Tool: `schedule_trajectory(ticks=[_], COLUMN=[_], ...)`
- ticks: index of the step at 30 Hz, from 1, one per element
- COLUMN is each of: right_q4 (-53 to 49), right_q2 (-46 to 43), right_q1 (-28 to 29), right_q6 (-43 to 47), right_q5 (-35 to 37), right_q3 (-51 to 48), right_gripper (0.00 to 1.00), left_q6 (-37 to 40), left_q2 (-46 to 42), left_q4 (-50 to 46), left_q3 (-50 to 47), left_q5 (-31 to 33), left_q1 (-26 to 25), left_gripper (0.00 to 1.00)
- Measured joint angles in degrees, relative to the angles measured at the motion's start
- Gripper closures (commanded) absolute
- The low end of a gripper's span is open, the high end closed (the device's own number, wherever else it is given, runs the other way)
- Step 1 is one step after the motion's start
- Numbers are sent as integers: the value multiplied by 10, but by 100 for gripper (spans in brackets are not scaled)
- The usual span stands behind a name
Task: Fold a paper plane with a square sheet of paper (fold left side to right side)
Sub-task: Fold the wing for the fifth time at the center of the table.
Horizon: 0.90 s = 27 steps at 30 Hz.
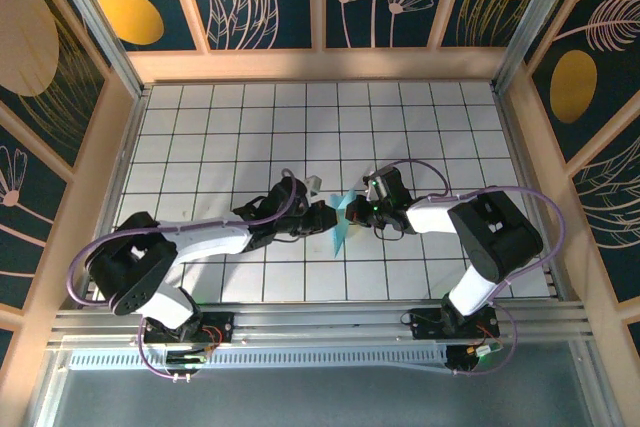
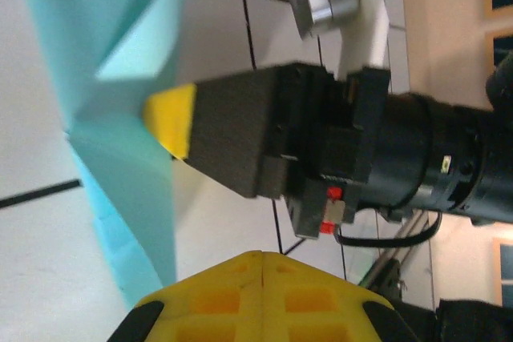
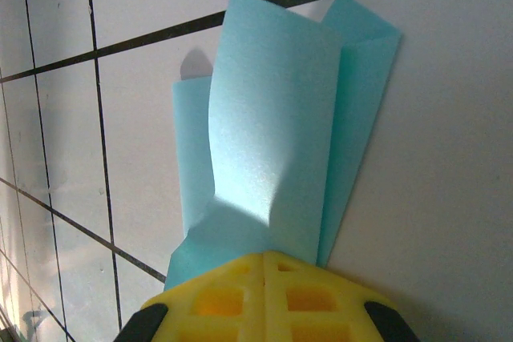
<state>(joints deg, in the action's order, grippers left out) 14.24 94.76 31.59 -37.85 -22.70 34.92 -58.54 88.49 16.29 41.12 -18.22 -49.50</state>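
Jaws pressed together, right gripper (image 3: 264, 266) apparently pinches the creased square sheet of paper (image 3: 272, 118); left gripper (image 2: 260, 262), likewise closed, alongside.

We are looking at the square sheet of paper (image 3: 272, 142), which is showing as thin light-blue paper with a soft satin sheen and sharp creases. The counter (image 1: 250, 127) is reading as a smooth, slightly glossy white surface ruled with dark lines. The fingers (image 3: 264, 302) are appearing as matt yellow moulded plastic, and the housing (image 2: 240, 134) behind them as matt black plastic. We are seeing brushed metal in the rail (image 1: 320, 322) and pale bare wood in the frame (image 1: 320, 64).
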Motion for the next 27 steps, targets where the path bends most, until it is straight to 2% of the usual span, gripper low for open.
schedule_trajectory(ticks=[8, 27], right_q4=[0, -1], right_q2=[0, 0], right_q1=[0, 0], right_q6=[0, 1], right_q5=[0, 0], right_q3=[0, 0], right_gripper=[100, 100], left_q6=[-2, -14], left_q2=[62, 121], left_q4=[2, 20], left_q3=[9, 8], left_q5=[-24, -26], left_q1=[-19, -28], left_gripper=[96, 97])
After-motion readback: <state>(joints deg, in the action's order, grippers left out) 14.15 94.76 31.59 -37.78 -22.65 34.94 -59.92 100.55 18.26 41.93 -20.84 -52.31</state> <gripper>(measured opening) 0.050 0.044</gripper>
